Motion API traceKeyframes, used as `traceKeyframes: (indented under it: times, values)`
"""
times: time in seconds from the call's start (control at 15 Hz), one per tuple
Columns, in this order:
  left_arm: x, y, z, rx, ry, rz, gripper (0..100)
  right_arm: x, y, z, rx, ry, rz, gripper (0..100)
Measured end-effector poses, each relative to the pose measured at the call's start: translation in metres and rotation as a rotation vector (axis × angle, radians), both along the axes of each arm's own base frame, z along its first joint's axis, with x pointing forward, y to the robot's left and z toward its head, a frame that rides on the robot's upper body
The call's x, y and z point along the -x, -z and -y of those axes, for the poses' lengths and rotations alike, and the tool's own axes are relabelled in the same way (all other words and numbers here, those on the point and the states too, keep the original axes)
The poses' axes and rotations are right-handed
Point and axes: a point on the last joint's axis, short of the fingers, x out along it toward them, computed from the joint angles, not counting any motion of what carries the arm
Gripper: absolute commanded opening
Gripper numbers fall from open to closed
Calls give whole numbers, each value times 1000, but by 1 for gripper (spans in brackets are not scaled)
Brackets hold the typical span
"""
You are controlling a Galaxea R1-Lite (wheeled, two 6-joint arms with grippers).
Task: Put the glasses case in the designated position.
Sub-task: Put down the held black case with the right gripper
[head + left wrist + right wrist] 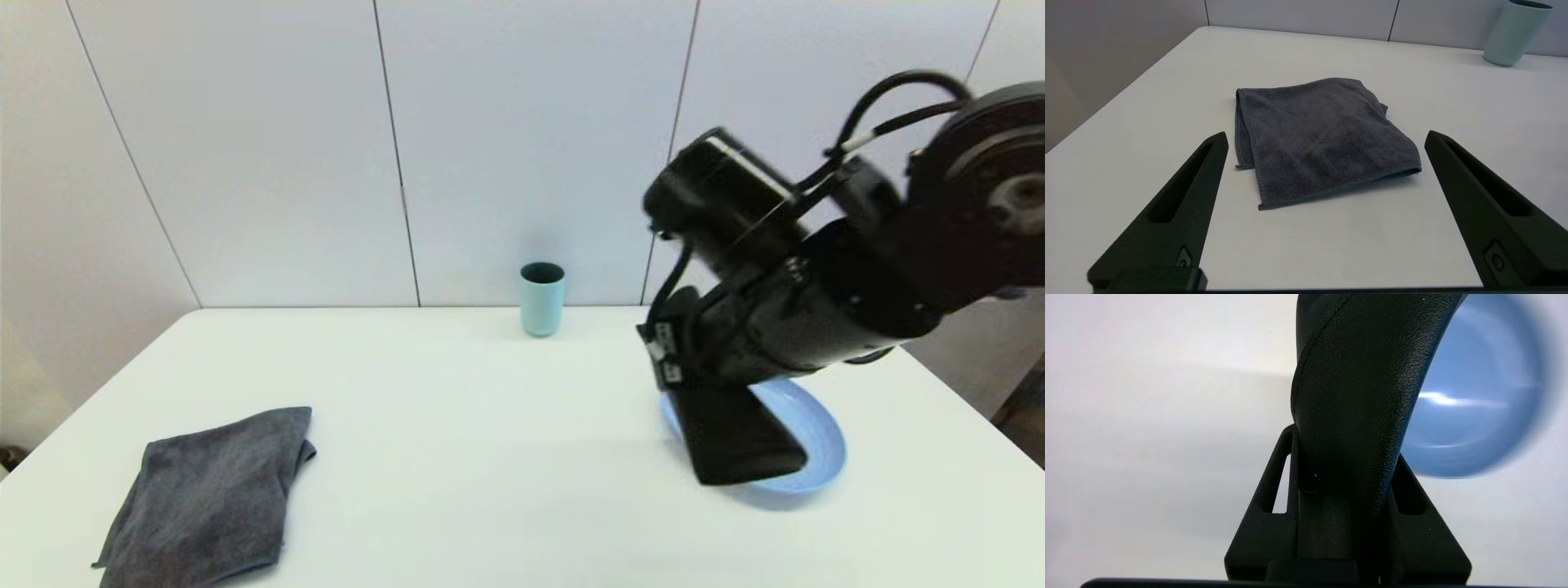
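Overhead on my feed, the right claw (1345,486) pinches the glasses case (739,437) by one end, its two black fingers (1265,506) pressed against the case's sides. From the head camera the case hangs tilted over the blue plate (816,441), its free end reaching down across the plate's near-left rim; whether it touches the plate I cannot tell. My right wrist camera shows the grained black case rising from between the fingers, the plate blurred behind it.

Landmark for the rest is that plate. A pale teal cup (542,299) stands upright well beyond it and to its left, at the counter's (490,441) far edge by the wall. A folded dark grey cloth (208,498) lies flat well to the plate's left, near the counter's front edge.

My left claw (1327,212) hangs just short of the cloth, fingers spread wide and touching nothing; the left wrist camera frames the cloth between them, with the cup beyond.
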Motion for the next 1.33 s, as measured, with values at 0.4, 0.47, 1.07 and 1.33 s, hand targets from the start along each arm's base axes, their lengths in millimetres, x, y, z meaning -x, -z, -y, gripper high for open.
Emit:
traceKeyframes:
  times: [0.4, 0.47, 1.07, 1.33]
  values:
    - [0, 0, 0, 0, 0, 0, 100, 23, -28, 107, 175, 35, -142, 0]
    - [0, 0, 0, 0, 0, 1, 100, 27, -30, 118, 199, 26, -172, 0]
    - [0, 0, 0, 0, 0, -1, 100, 44, -34, 141, 318, -442, -257, 0]
    - [0, 0, 0, 0, 0, 1, 100, 40, -25, 145, 350, -733, -272, 0]
